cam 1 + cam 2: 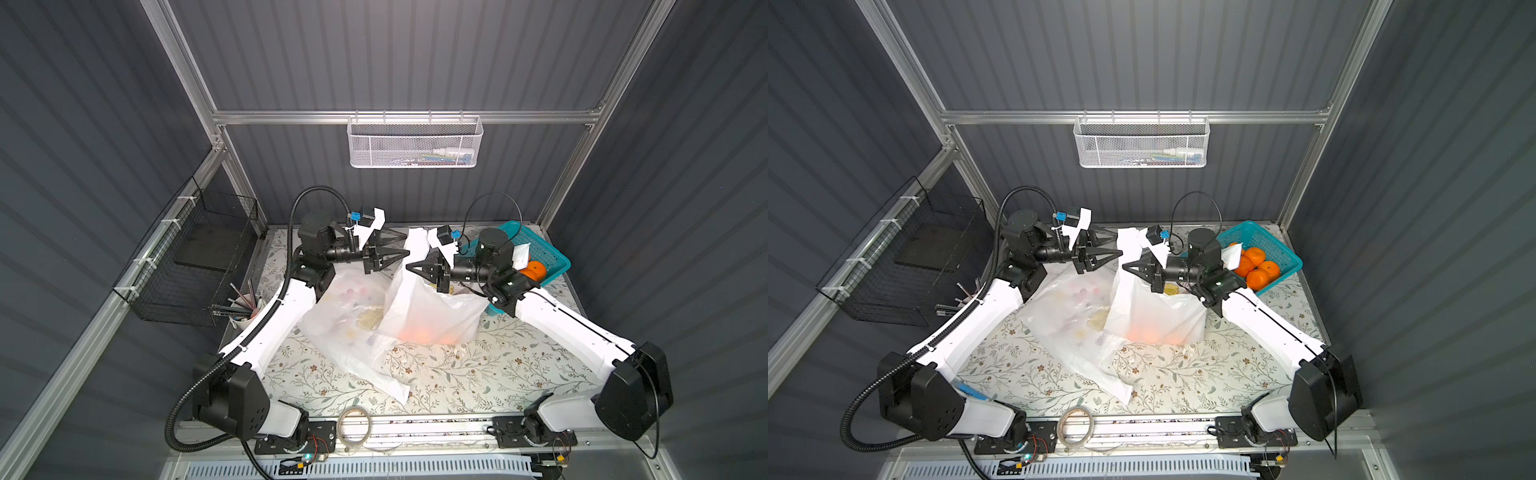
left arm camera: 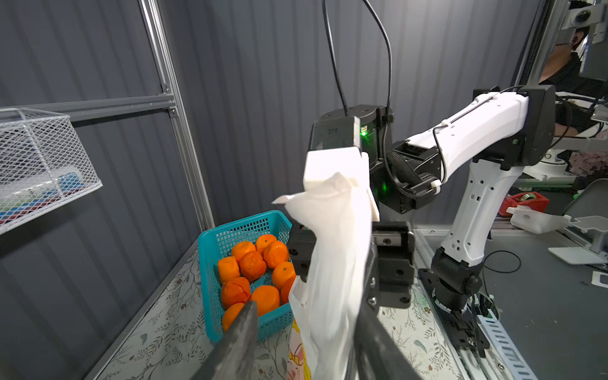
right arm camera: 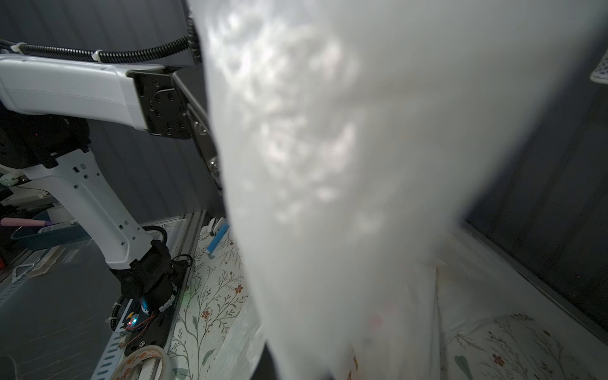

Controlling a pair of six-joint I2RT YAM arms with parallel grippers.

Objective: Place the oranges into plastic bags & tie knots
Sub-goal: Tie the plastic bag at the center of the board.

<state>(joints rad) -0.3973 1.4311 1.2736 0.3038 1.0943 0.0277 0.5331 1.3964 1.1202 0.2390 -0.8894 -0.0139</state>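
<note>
Tabletop: floral cover; a flat bag lies towards the front.
Filled bag: stands mid-tabletop, oranges glowing through its base.
Right gripper: jaws closed on the filled bag's raised handle strip.
Left gripper: jaws apart, the same strip between them.
Basket: far right corner, holding loose oranges.

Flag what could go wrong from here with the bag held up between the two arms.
1. The fingers of the left gripper stand apart around the handle strip; only the shut right gripper seems to pinch it. Thin plastic may slip, letting the filled bag slump and spill its oranges.
2. The flat second bag lies against the filled one and could get dragged along.
</note>
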